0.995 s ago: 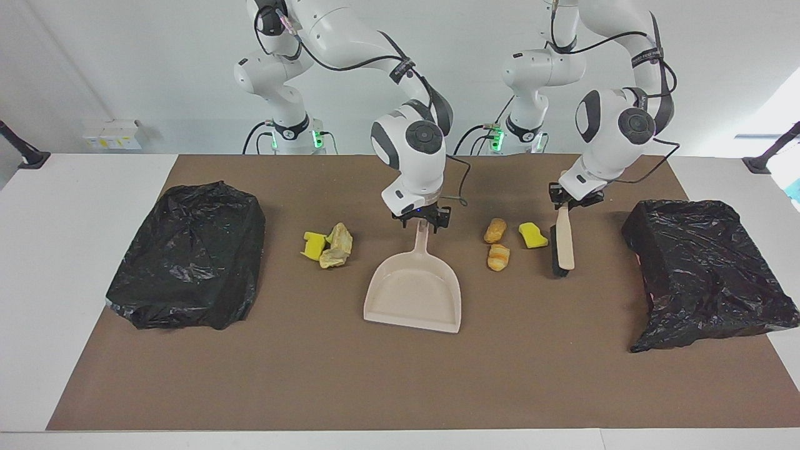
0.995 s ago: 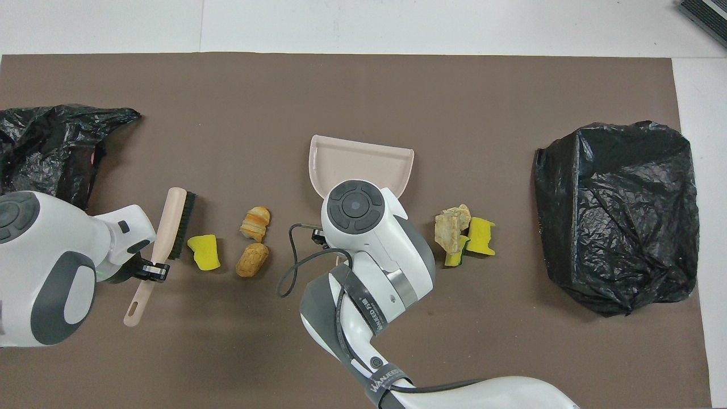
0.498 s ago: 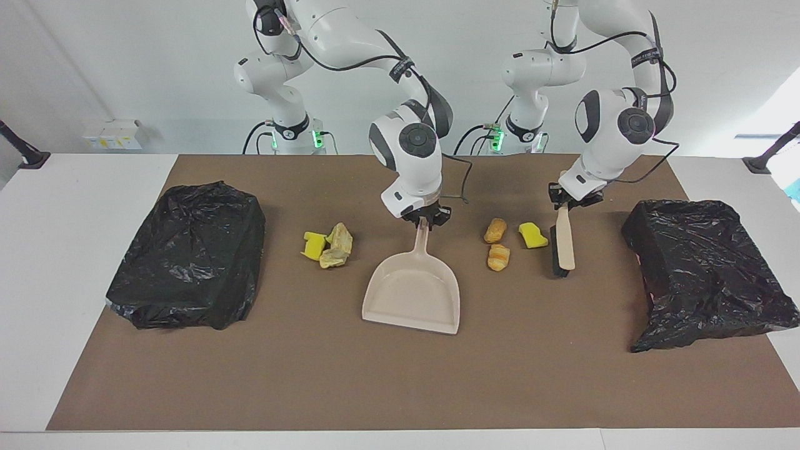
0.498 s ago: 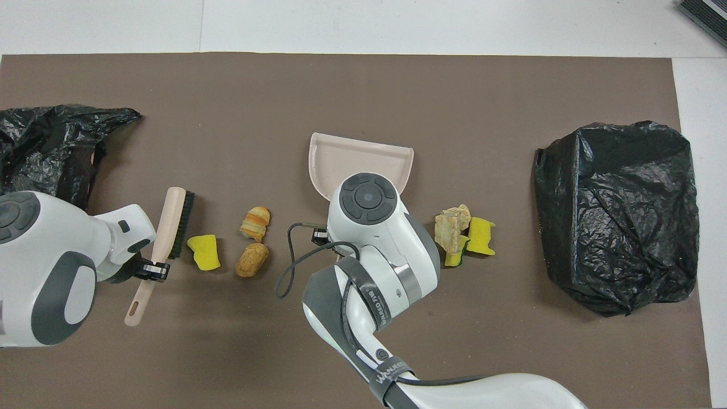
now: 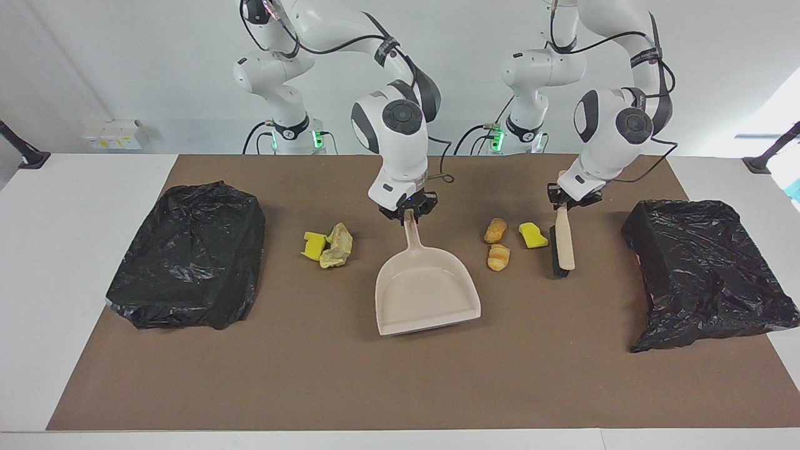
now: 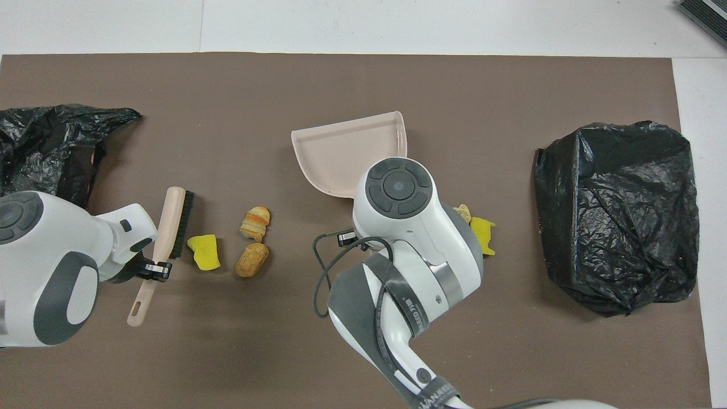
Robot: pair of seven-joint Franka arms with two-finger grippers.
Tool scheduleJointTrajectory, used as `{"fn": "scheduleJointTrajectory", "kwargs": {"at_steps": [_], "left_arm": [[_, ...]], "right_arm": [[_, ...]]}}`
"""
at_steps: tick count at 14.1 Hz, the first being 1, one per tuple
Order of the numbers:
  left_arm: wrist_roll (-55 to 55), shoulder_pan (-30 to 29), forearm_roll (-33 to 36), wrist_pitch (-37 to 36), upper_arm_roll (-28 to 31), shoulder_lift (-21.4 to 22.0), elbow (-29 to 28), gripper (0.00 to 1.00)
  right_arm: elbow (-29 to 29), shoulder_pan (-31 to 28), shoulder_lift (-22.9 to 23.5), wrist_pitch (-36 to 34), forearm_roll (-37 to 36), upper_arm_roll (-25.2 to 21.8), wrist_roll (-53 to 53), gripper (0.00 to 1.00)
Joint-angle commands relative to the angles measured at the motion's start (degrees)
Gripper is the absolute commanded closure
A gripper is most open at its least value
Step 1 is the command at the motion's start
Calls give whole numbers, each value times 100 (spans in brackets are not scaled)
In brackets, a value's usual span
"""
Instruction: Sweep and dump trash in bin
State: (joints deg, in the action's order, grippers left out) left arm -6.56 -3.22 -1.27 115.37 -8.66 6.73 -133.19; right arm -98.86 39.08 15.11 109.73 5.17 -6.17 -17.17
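My right gripper [image 5: 409,214] is shut on the handle of the beige dustpan [image 5: 425,294], which hangs slightly tilted, low over the middle of the mat; in the overhead view the arm hides the handle and only the pan [image 6: 346,150] shows. My left gripper [image 5: 567,201] is shut on the handle of the brush [image 5: 561,247], whose black bristles rest on the mat. Two bread rolls [image 5: 497,244] and a yellow sponge chunk [image 5: 532,235] lie between pan and brush. Another yellow sponge chunk [image 5: 312,245] and a paper wad [image 5: 338,245] lie toward the right arm's end.
One black bag-covered bin [image 5: 187,253] stands at the right arm's end of the brown mat [image 5: 400,381], another [image 5: 706,275] at the left arm's end. White table [image 5: 56,250] surrounds the mat.
My right gripper has risen and shifted toward the right arm's end, lifting and turning the dustpan so its mouth swings toward the left arm's end. The left gripper and brush barely moved.
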Motion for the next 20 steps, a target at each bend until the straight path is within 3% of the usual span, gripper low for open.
{"fn": "scheduleJointTrajectory", "kwargs": {"at_steps": [1, 4, 7, 9, 12, 15, 20], "left_arm": [[198, 111, 21, 38, 57, 100, -84, 100], [610, 111, 3, 12, 57, 118, -111, 100], [1092, -81, -75, -58, 66, 144, -119, 100], [1191, -188, -102, -7, 57, 371, -390, 100], [1332, -56, -102, 266, 57, 654, -839, 100], [1814, 268, -102, 310, 48, 628, -849, 100], [2527, 822, -111, 609, 48, 417, -823, 100]], "right_arm": [[-922, -207, -963, -258, -349, 37, 1620, 100], [-1283, -163, -1325, -734, -403, 54, 3180, 100], [-1530, -295, -1405, -997, -717, 45, 4921, 100], [-1697, -234, -1423, -858, -842, 54, 4934, 100], [-1979, -225, -1354, -120, -834, 72, 4969, 100], [-1962, 126, -1046, 267, -825, 89, 4697, 100], [-1883, 363, -913, 233, -807, 98, 4469, 100]]}}
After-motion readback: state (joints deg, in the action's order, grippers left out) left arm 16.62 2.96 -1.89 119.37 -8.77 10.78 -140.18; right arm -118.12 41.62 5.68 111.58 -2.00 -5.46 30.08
